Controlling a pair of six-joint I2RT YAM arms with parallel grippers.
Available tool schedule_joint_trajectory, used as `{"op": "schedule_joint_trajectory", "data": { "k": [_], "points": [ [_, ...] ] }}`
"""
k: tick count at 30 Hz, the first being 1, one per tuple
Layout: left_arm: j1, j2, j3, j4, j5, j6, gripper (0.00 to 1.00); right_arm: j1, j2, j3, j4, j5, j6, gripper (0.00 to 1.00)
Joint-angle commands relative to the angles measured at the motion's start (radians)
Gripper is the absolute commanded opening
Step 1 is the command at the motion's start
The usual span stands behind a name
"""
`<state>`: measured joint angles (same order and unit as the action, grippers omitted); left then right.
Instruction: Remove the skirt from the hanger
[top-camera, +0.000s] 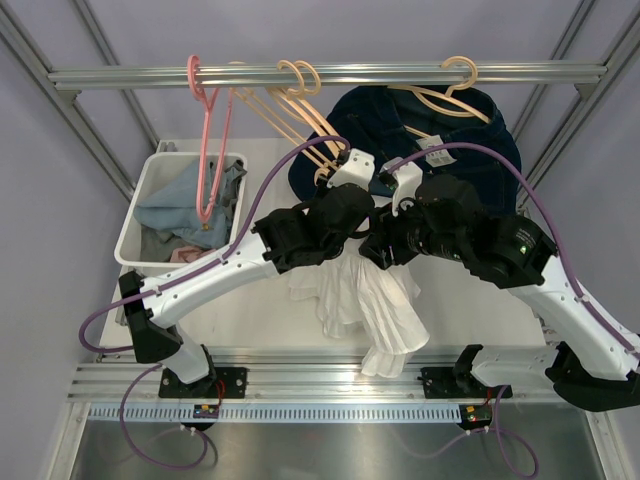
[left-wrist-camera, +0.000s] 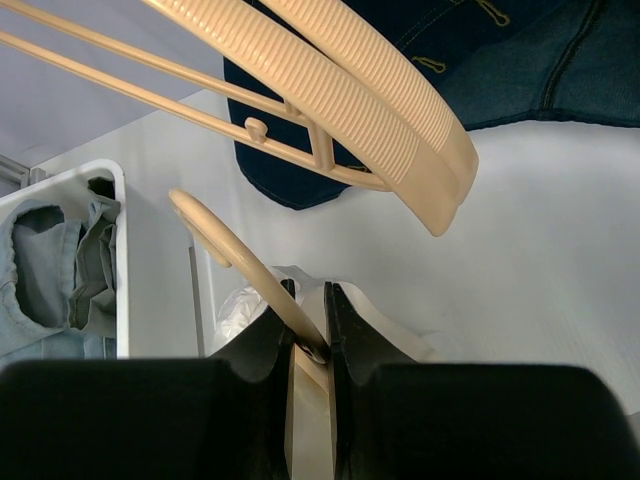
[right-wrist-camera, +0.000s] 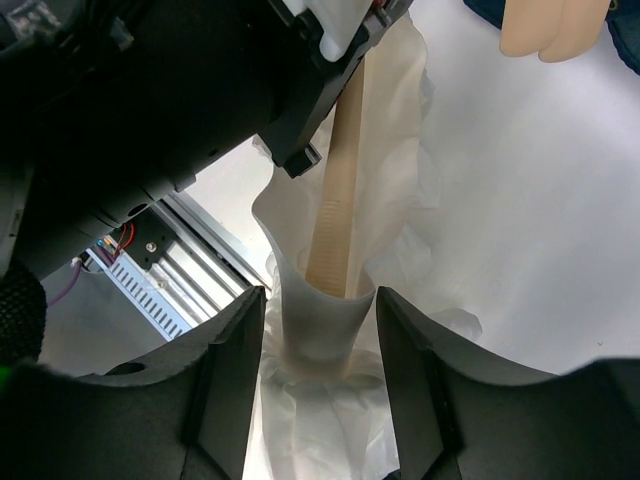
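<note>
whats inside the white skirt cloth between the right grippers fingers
The arm of a beige ribbed plastic hanger runs down into the white skirt; its lower end is covered by cloth.

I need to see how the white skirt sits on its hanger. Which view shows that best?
Right wrist: the skirt sleeves the hanger between the right gripper's fingers. Top external shows only its rumpled fabric, with the hanger hidden. Left wrist shows the left gripper pinching the hanger's hook.

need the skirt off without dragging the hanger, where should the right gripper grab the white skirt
I'd grip the white skirt at the fabric tube wrapped round the hanger arm, coming end-on along that arm, where the right gripper straddles it. The cloth is bunched narrow there, and the left gripper pins the hanger.
</note>
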<state>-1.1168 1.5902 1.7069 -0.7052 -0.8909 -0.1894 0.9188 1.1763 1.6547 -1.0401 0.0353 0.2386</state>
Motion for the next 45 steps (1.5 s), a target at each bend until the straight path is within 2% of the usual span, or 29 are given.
{"op": "schedule_joint_trajectory", "data": {
  "k": [1, 4, 7, 10, 13, 17, 18, 19, 20, 22, 26, 28, 32, 33, 35, 37, 39, 43, 45],
  "points": [
    [-0.008, 0.013, -0.012, -0.002, 0.001, -0.018, 0.0, 0.014, 0.002, 0.036, 0.166, -0.049, -0.018, 0.56],
    [-0.006, 0.014, -0.015, -0.002, 0.003, -0.018, 0.0, 0.015, 0.0, 0.03, 0.183, -0.046, -0.018, 0.54],
    [-0.006, 0.014, -0.018, -0.002, 0.007, -0.019, 0.0, 0.015, 0.009, 0.034, 0.183, -0.043, -0.022, 0.46],
    [-0.006, 0.014, -0.015, -0.002, 0.01, -0.018, 0.0, 0.015, 0.016, 0.033, 0.184, -0.041, -0.021, 0.29],
    [-0.005, 0.014, -0.018, 0.0, 0.013, -0.021, 0.0, 0.015, 0.016, 0.031, 0.187, -0.041, -0.019, 0.0],
    [-0.003, 0.013, -0.016, 0.001, 0.015, -0.021, 0.0, 0.015, 0.01, 0.007, 0.184, -0.066, -0.015, 0.0],
    [-0.003, 0.013, -0.013, 0.0, 0.014, -0.019, 0.0, 0.014, 0.008, 0.002, 0.184, -0.083, -0.019, 0.05],
    [-0.003, 0.013, -0.013, 0.001, 0.012, -0.018, 0.0, 0.017, 0.006, -0.001, 0.183, -0.083, -0.019, 0.19],
    [-0.002, 0.013, -0.013, 0.001, 0.012, -0.016, 0.0, 0.017, 0.0, -0.004, 0.181, -0.078, -0.019, 0.38],
    [-0.002, 0.013, -0.016, 0.0, 0.012, -0.018, 0.0, 0.015, -0.013, -0.018, 0.186, -0.055, -0.021, 0.67],
    [0.002, 0.005, -0.024, -0.002, 0.012, -0.018, 0.0, 0.015, -0.029, -0.018, 0.16, -0.041, -0.028, 0.73],
    [0.002, 0.004, -0.024, -0.002, 0.01, -0.018, 0.0, 0.014, -0.035, -0.022, 0.155, -0.041, -0.033, 0.73],
    [0.003, 0.005, -0.021, 0.0, 0.01, -0.015, 0.0, 0.015, -0.052, -0.033, 0.175, -0.011, -0.03, 0.67],
    [0.003, 0.011, -0.021, 0.0, 0.01, -0.015, 0.0, 0.015, -0.05, -0.03, 0.173, -0.011, -0.03, 0.6],
    [0.002, 0.013, -0.016, -0.002, 0.013, -0.019, 0.0, 0.015, -0.04, -0.021, 0.167, -0.015, -0.03, 0.54],
    [0.002, 0.014, -0.016, -0.002, 0.02, -0.021, 0.0, 0.015, -0.032, -0.022, 0.169, -0.026, -0.03, 0.53],
    [0.002, 0.014, -0.013, -0.004, 0.02, -0.022, 0.0, 0.015, -0.021, -0.027, 0.167, -0.026, -0.03, 0.54],
    [0.003, 0.008, -0.013, -0.005, 0.018, -0.018, 0.0, 0.017, -0.02, -0.056, 0.169, -0.029, -0.035, 0.62],
    [0.002, 0.004, -0.013, -0.007, 0.014, -0.015, 0.0, 0.015, -0.024, -0.065, 0.172, -0.026, -0.035, 0.61]
  ]
}}
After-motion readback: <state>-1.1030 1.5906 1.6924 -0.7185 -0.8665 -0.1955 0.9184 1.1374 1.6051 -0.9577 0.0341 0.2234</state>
